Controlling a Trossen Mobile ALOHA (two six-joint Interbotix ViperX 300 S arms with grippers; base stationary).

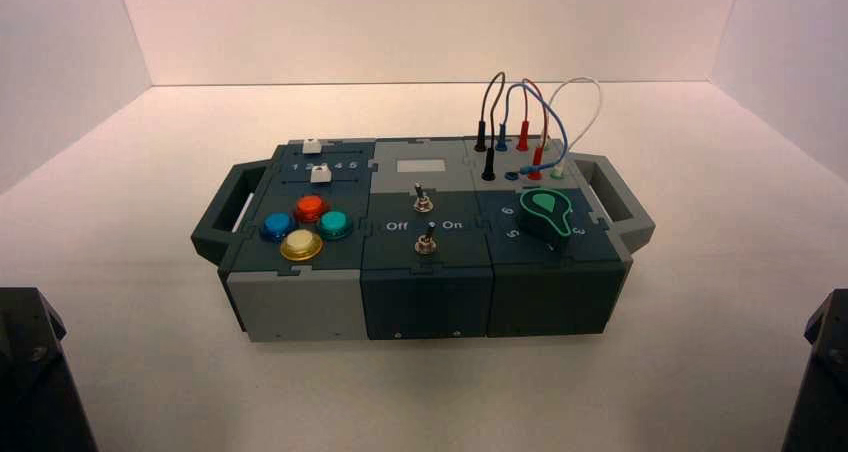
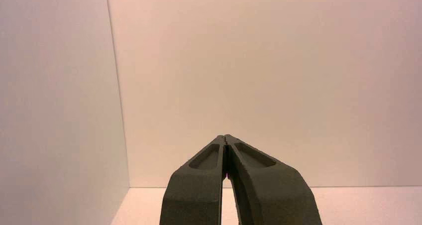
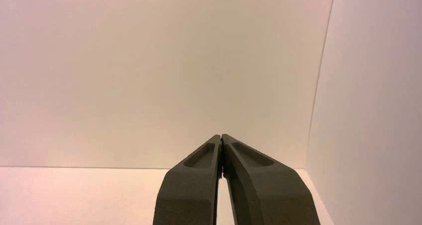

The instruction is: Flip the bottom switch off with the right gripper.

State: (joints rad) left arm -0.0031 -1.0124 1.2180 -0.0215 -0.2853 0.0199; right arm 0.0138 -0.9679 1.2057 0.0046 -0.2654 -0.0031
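Note:
The bottom switch (image 1: 428, 237) is a small silver toggle in the front row of the box's dark-blue middle module, between the lettering Off and On. Its twin toggle (image 1: 422, 199) stands behind it. My right gripper (image 3: 221, 135) is shut and empty; its wrist view shows only the white back wall, right side wall and a strip of the tabletop. The right arm (image 1: 820, 372) is parked at the front right corner, far from the box. My left gripper (image 2: 225, 136) is shut and empty, and the left arm (image 1: 35, 372) is parked at the front left corner.
The box (image 1: 300, 307) stands mid-table with handles at both ends. Its left module bears red (image 1: 309, 209), blue, green and yellow round push buttons, with white sliders behind them. Its right module bears a green knob (image 1: 547, 212) and looped wires (image 1: 540, 102) plugged at the back. White walls enclose the table.

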